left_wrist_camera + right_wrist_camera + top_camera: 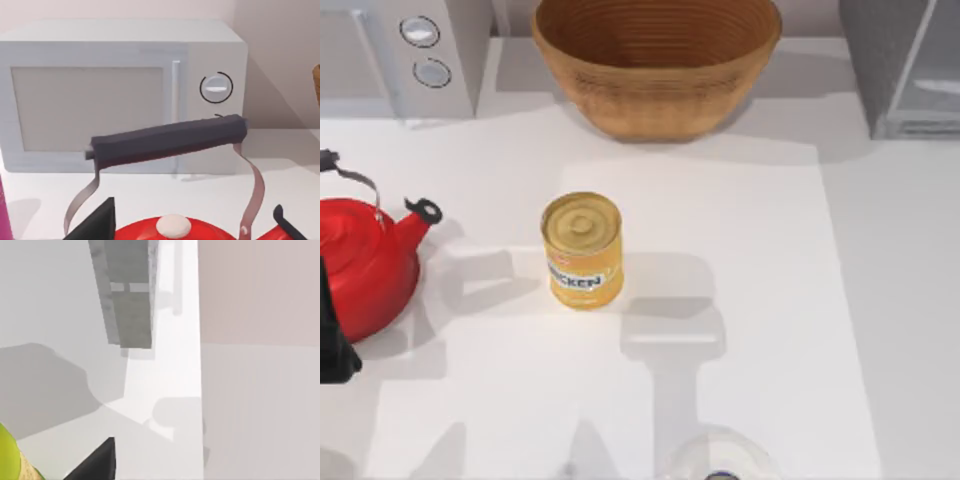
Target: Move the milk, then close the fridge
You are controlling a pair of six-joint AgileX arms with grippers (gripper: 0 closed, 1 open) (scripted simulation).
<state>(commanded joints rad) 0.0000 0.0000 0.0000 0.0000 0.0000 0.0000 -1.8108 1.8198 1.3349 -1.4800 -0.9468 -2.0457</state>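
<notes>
Glossy red kettle, cylindrical yellow can, ribbed bowl, perhaps wicker, boxy grey fridge

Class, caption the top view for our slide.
Yellow can mid-table, red kettle at left, wooden bowl behind, fridge at back right.

A yellow can, sitting upright near the middle of the table, is showing a pale band on its side with dark lettering that is reading "…ICKEN", the first letters curving out of sight; a small red mark above it is staying illegible.
</notes>
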